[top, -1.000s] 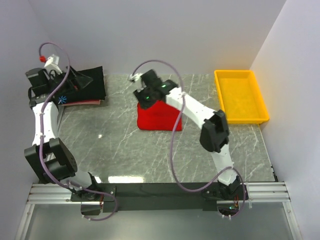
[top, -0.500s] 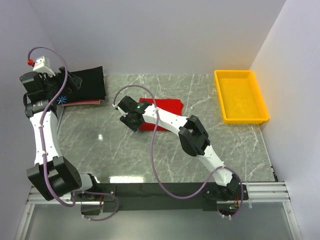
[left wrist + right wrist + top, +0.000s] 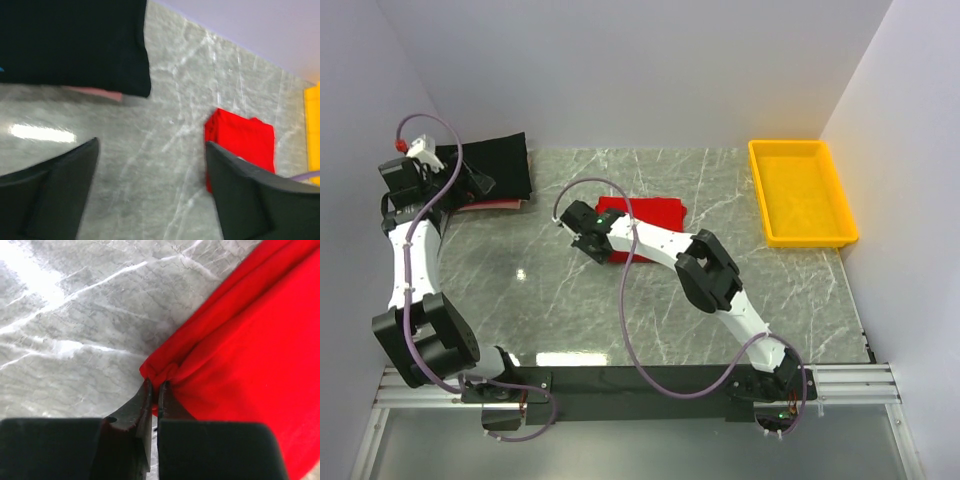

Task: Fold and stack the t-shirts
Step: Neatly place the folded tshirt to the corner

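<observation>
pink t-shirt (image 3: 100,93) — mostly hidden under black t-shirt (image 3: 70,40) | yellow tray (image 3: 312,115) — cut by frame edge, blurred

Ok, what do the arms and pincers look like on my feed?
The left arm and right arm are white links with black joint housings; a loose mauve cable loops along each. The left pincer and right pincer have black fingers. A small green light shows by the right wrist.
</observation>
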You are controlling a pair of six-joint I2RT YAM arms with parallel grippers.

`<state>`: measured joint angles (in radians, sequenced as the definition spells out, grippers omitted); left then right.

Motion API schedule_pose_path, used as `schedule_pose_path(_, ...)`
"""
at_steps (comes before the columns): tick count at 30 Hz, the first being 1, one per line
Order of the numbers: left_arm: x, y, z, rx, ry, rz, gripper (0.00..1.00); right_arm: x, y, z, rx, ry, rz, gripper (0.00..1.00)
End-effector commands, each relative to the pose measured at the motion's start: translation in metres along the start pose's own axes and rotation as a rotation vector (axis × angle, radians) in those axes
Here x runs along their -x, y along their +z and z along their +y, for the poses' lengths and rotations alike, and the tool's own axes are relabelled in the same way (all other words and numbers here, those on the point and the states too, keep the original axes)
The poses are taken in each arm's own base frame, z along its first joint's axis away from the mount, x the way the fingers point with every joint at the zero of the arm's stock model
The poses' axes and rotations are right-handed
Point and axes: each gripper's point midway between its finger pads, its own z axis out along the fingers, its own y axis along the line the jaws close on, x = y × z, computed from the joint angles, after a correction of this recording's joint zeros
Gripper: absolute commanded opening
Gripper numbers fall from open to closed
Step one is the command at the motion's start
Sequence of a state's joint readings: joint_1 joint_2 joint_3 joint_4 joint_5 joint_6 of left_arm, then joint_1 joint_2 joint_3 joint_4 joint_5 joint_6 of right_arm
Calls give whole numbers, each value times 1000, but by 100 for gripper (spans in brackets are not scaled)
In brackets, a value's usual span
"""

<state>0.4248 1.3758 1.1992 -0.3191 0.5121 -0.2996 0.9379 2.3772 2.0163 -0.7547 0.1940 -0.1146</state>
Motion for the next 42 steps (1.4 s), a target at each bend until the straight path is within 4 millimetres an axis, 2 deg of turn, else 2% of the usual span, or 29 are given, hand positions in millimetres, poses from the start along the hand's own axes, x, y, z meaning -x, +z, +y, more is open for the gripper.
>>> schedule_pose_path(1,-33,7,-7,-80,-111,92,87,-9,-9,-11,101,88,13,0)
schedule_pose_path(2,-42,9,-12,-111,-150,114,84,-4,-18,-15,124,113,-17,0)
schedule_pose_path(3,-69,12,-18,-133,-247,178,83,8,-36,-15,192,136,-91,0)
schedule_pose_path(4,-82,14,-22,-147,-282,201,85,11,-43,-28,215,165,-128,0)
schedule_pose_path(6,-109,17,-40,-189,-343,235,91,19,-64,-33,297,182,-217,0)
schedule_pose_path(8,-132,20,-52,-213,-372,265,94,19,-69,-45,319,195,-247,0)
schedule_pose_path(9,-136,25,-70,-248,-364,261,94,20,-71,-45,334,190,-256,0)
schedule_pose_path(11,-147,33,-81,-252,-364,266,96,19,-71,-50,366,204,-263,0)
schedule_pose_path(12,-167,40,-86,-236,-415,314,98,21,-72,-52,380,211,-276,0)
schedule_pose_path(13,-166,49,-91,-254,-428,294,99,22,-73,-53,395,216,-283,0)
schedule_pose_path(15,-187,64,-101,-263,-523,354,99,25,-74,-56,400,229,-298,0)
schedule_pose_path(17,-182,78,-118,-321,-532,327,99,27,-75,-54,419,228,-299,0)
schedule_pose_path(18,-194,86,-128,-324,-557,361,99,28,-75,-54,423,231,-297,0)
schedule_pose_path(20,-188,99,-144,-356,-555,339,99,28,-74,-53,428,237,-294,0)
schedule_pose_path(21,-203,107,-149,-348,-571,379,100,28,-75,-54,427,242,-299,0)
schedule_pose_path(23,-207,118,-157,-350,-589,389,99,27,-74,-54,422,259,-299,0)
schedule_pose_path(24,-219,124,-161,-341,-623,421,99,29,-76,-54,421,263,-309,0)
schedule_pose_path(26,-219,132,-168,-353,-635,406,99,27,-74,-53,427,274,-300,0)
schedule_pose_path(27,-228,135,-172,-346,-647,425,99,25,-71,-51,425,280,-286,0)
schedule_pose_path(32,-244,148,-185,-336,-674,438,99,19,-64,-48,433,298,-269,0)
schedule_pose_path(33,-254,151,-188,-327,-688,457,100,19,-63,-48,434,301,-269,0)
schedule_pose_path(38,-276,160,-197,-296,-730,504,99,24,-62,-48,440,315,-282,0)
schedule_pose_path(42,-296,163,-194,-244,-764,551,89,33,-61,-53,420,367,-299,0)
